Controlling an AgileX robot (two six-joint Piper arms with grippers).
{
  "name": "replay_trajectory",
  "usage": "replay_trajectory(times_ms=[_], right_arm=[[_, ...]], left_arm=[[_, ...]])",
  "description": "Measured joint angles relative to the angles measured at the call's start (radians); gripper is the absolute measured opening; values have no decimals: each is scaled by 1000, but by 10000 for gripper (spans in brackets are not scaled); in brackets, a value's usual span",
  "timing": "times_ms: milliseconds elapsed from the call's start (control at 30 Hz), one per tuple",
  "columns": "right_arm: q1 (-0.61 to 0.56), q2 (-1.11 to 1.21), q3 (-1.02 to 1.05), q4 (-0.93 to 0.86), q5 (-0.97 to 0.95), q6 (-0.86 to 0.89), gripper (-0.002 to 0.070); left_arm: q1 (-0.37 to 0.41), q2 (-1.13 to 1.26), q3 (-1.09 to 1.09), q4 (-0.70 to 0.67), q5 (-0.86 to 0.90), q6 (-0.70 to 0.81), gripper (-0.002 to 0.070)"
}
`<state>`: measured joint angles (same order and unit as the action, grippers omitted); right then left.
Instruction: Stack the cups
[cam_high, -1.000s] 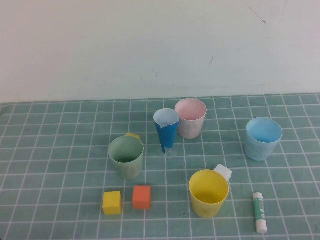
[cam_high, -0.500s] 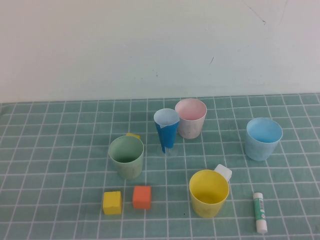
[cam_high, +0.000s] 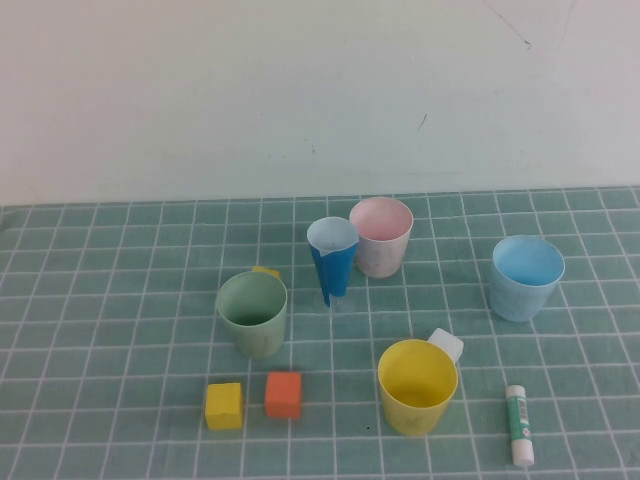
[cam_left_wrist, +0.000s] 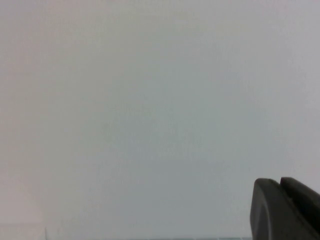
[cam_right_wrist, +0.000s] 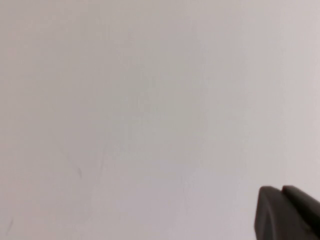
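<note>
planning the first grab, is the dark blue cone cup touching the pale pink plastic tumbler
Cannot tell. In the high view the dark blue cone cup overlaps the pale pink plastic tumbler, hiding any gap. Neither wrist view shows them; both claws face the wall.

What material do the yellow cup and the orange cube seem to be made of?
The yellow cup looks like matte plastic: thin even wall, uniform color, no strong shine. The orange cube seems painted wood or foam, judging by flat dull faces; I cannot tell which. Each wrist view shows only a dark bit of its gripper against the wall.
</note>
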<state>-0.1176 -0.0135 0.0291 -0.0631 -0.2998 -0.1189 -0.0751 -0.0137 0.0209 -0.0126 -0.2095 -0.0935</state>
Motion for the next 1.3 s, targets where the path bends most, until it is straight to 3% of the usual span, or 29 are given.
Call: replay_trajectory(times_ms=[133, 333, 533, 900, 1067, 1300], right_arm=[[0, 0, 0, 37, -214, 21, -3], [0, 0, 0, 92, -254, 0, -3], [0, 0, -157, 94, 83, -42, -3], [0, 237, -536, 94, 667, -184, -3], [0, 357, -581, 133, 906, -302, -3], [0, 486, -581, 211, 1159, -389, -3]], left_arm=[[0, 0, 0, -13, -56, 0, -2], [0, 0, -24, -77, -56, 5, -2], [0, 71, -234, -81, 161, 53, -2], [0, 524, -617, -81, 536, 62, -2], [0, 733, -741, -81, 697, 62, -2], [0, 905, -778, -143, 762, 94, -2]])
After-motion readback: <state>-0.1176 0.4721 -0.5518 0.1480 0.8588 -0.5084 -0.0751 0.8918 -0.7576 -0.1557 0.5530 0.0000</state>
